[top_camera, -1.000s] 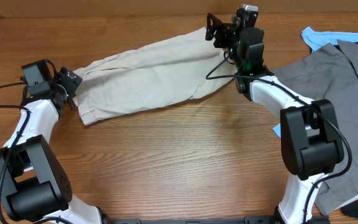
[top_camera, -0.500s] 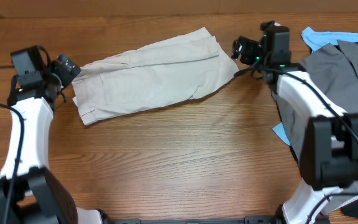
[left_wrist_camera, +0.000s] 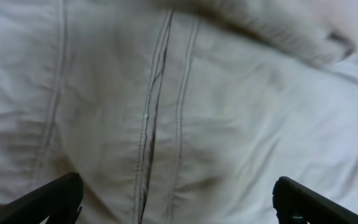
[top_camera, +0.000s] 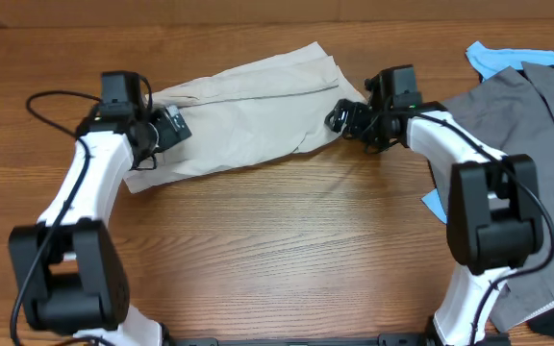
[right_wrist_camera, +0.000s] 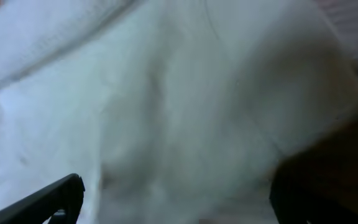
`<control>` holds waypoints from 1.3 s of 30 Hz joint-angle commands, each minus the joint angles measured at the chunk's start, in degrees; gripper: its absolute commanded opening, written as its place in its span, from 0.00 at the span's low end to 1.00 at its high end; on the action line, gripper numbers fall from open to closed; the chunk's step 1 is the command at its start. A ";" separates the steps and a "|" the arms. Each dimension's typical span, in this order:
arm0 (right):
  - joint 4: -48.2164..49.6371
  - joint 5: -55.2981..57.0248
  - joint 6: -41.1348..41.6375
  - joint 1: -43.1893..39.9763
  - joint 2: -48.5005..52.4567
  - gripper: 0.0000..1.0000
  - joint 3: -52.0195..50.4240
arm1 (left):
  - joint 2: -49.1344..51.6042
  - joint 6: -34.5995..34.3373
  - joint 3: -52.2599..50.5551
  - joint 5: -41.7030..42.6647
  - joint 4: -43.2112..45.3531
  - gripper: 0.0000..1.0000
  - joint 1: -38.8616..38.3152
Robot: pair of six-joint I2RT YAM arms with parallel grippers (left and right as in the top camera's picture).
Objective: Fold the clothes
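Overhead you can see the shorts (top_camera: 248, 106) lying on a slant across the far middle of the desk (top_camera: 277, 250), with one arm at each end. Your left claw (top_camera: 166, 130) hangs over the left end of the shorts. Your right claw (top_camera: 344, 117) is at the right end, close to the edge of the cloth. In both wrist views the two fingers stand wide apart with pale cloth filling the gap between them, so both claws are open and hold nothing. I cannot tell if the tips touch the cloth yet. A few things could go wrong from here. The shorts have more than one layer, so a light pinch may catch only the top one, and then the fold will come out messy. The right claw is so near the edge that it may close on air or on just a thin bit that slips out. If one claw grabs and the other misses, the shorts will twist when you lift. The wood looks smooth, so the cloth may slide away when you push down. Also watch the grey cloth (top_camera: 527, 125) by your right arm, since a wide swing could drag it along.
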 commanded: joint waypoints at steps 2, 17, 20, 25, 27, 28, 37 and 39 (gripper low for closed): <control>7.34 -1.55 0.79 1.11 3.39 0.99 0.15 | 3.23 1.29 -0.11 0.35 -0.17 1.00 -0.44; -19.41 9.11 12.11 -0.57 1.46 0.04 0.33 | 3.87 1.55 -0.11 -3.30 -4.90 1.00 -0.35; -27.02 13.88 15.13 -0.39 -0.74 0.04 0.33 | 3.85 1.70 -0.09 -3.30 -7.50 1.00 -0.35; -36.28 16.50 16.26 0.04 -5.25 0.04 0.26 | 3.85 2.38 -0.09 -3.26 -9.94 1.00 -0.35; -39.06 17.20 16.28 0.37 -7.69 0.04 0.26 | 3.85 2.38 -0.09 -3.15 -10.03 1.00 -0.35; -39.56 17.14 16.28 0.37 -8.26 0.04 0.26 | 3.85 2.36 -0.09 -2.97 -9.81 1.00 -0.35; -40.94 17.49 17.53 -2.36 -9.42 0.18 0.48 | 3.85 4.94 -0.09 3.39 -1.88 1.00 -0.37; -41.33 17.68 17.53 -4.50 -10.29 0.19 0.79 | 3.82 4.92 -0.07 3.39 -0.66 1.00 -0.37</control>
